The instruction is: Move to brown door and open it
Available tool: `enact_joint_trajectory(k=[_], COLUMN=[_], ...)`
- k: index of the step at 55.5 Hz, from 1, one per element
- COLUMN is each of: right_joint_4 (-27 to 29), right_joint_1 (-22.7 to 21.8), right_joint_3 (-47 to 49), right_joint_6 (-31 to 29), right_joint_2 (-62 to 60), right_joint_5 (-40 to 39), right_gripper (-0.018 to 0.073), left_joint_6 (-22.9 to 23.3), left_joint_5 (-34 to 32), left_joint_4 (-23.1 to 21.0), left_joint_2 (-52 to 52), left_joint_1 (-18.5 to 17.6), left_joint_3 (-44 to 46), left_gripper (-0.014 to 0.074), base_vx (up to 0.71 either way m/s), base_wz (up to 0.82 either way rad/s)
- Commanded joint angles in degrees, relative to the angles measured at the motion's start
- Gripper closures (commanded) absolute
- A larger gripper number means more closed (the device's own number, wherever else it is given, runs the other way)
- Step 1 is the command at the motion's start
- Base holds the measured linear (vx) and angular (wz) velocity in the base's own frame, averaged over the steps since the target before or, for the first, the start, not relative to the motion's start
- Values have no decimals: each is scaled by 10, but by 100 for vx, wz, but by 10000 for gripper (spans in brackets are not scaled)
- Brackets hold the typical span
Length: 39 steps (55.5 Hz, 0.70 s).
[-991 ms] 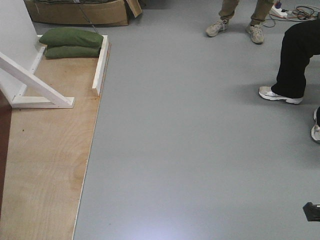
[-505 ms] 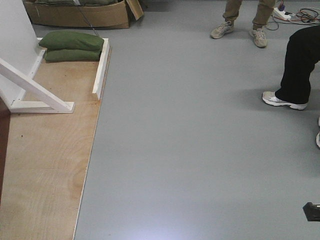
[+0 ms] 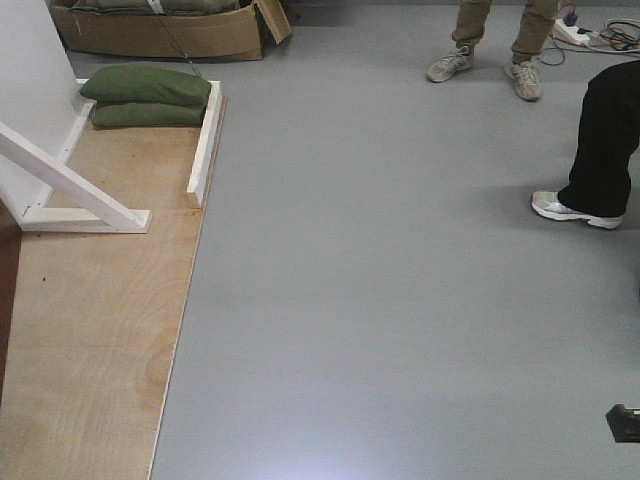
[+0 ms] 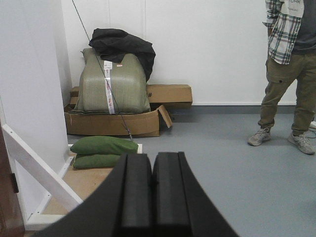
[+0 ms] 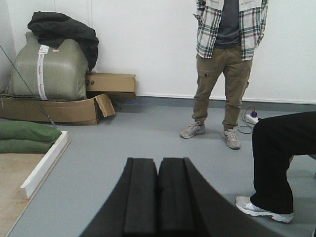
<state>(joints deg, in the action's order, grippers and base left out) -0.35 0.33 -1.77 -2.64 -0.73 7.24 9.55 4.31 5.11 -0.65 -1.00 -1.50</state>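
Showing as a sliver at the left edge, the brown door (image 3: pixel 5 300); left gripper (image 4: pixel 152 163) and right gripper (image 5: pixel 158 165) both clenched

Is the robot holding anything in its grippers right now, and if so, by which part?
Nothing is held. The left gripper and the right gripper are both shut, jaws pressed together with nothing between them.

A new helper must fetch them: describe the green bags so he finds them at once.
On the left lies a plywood platform. At its far end, between the white wall panel and a white rail, two green bags lie stacked. Their dark green, pillow-like shape sets them apart from the brown cardboard box behind.
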Motion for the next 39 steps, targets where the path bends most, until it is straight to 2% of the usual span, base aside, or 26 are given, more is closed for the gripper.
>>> enact_joint_trajectory(k=[1, 39], right_joint_4=[-2, -2], right_joint_1=[0, 0], right_joint_3=[-3, -3], right_joint_6=[-3, -3], right_joint_2=[-6, -6], right_joint_5=[-46, -46], right_gripper=[559, 559], left_joint_6=[3, 3], left_joint_5=[-43, -43], left_joint_4=[-2, -2], left_joint_2=[-8, -8], left_joint_1=[-1, -1], left_joint_3=[10, 10], left_gripper=[600, 600], base_vx=[6, 2], base_wz=[0, 0])
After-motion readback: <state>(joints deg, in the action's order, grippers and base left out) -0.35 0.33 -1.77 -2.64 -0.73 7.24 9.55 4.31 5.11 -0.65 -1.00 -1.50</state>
